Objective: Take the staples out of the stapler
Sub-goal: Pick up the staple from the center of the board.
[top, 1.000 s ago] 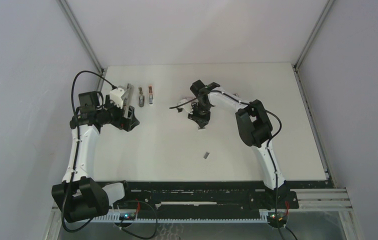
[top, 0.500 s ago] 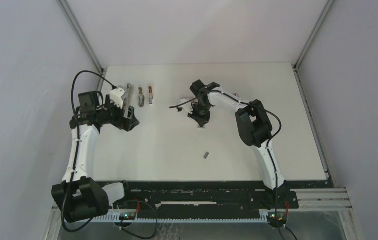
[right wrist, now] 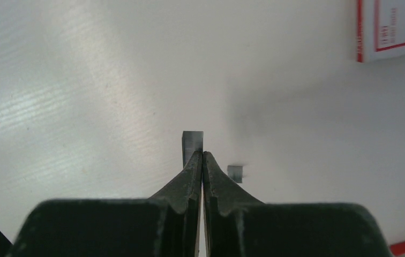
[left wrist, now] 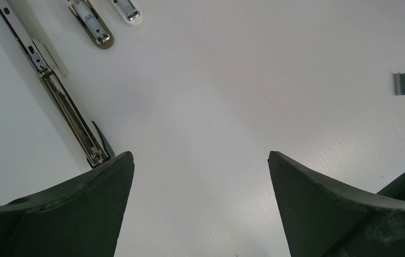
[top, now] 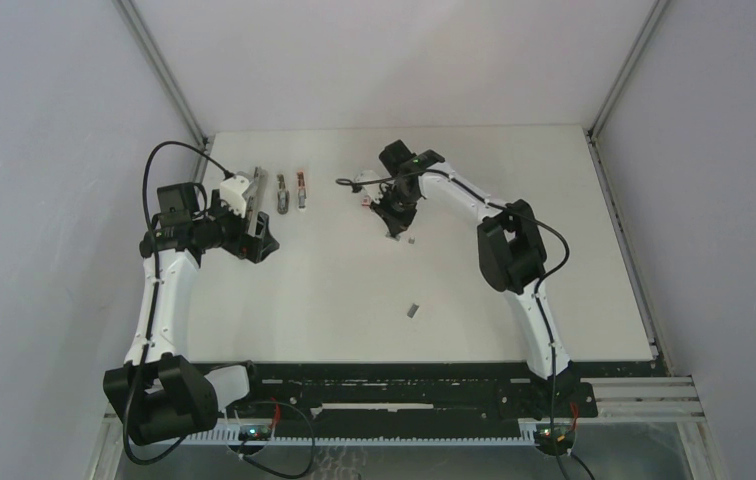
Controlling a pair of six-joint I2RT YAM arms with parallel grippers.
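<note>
White tabletop (top: 574,300) is bounded by pale lilac walls. Nearest the arm bases, a loose staple block (top: 413,309) lies alone on it. Farther out, the right gripper (right wrist: 200,153) is pressed fully closed. A short staple strip (right wrist: 192,140) appears to be pinched at its very tips and held clear of the surface. A smaller staple piece (right wrist: 234,173) lies on the table just beside. The right arm is reached far forward and inward, with the wrist pitched down. The left gripper (left wrist: 200,160) is spread wide with nothing in it, and is held above the table beside the opened stapler (left wrist: 55,91), whose rail ends just beside one finger. Such strips are judged very light, stiff, brittle along their glued seams, and slippery. They are best taken across the flat sides, mid-length, with gentle pressure. Farthest off, the red-and-white box (right wrist: 393,27) is seen.
</note>
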